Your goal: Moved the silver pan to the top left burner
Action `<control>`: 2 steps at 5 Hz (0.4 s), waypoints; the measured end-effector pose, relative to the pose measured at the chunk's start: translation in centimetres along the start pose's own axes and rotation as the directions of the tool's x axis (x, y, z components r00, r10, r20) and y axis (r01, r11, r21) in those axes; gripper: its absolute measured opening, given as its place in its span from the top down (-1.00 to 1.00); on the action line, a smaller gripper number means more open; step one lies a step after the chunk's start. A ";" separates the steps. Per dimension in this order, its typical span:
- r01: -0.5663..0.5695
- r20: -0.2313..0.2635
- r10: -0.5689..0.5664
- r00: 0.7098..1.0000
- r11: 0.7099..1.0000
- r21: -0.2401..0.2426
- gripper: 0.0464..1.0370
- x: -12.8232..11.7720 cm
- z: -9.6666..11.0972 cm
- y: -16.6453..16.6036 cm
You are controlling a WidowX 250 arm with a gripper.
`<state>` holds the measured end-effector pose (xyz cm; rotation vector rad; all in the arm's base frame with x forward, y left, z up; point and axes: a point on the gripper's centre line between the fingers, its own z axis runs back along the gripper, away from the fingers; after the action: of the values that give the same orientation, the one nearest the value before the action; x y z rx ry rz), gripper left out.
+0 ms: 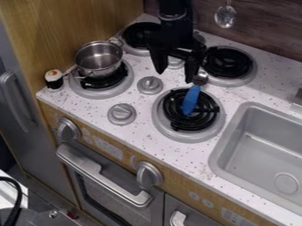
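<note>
Hand [175, 75] open, pointing down, above the stovetop [144, 103]

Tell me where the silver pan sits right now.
In the camera view, the silver pan is at upper left, on the nearer left burner, just right of the toy sushi piece.

Free lane between pan [99, 58] and blue utensil [190, 100].
Knobs [150, 84] jut at twelve and nine o'clock; wall [50, 26] beside the pan, eleven.

Moderate, diffuse light; soft glints on pan [99, 58], oven handle [105, 178]; gentle shading inside sink [265, 141]
</note>
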<state>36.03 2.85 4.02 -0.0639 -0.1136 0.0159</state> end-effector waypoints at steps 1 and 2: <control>-0.005 -0.049 0.005 0.999 1.000 -0.005 -0.92 -0.7 -1.5 0.0; -0.045 -0.038 0.046 0.998 0.999 0.026 -0.92 0.4 -1.0 2.5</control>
<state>36.48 5.34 2.87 -0.0414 -0.0732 0.0612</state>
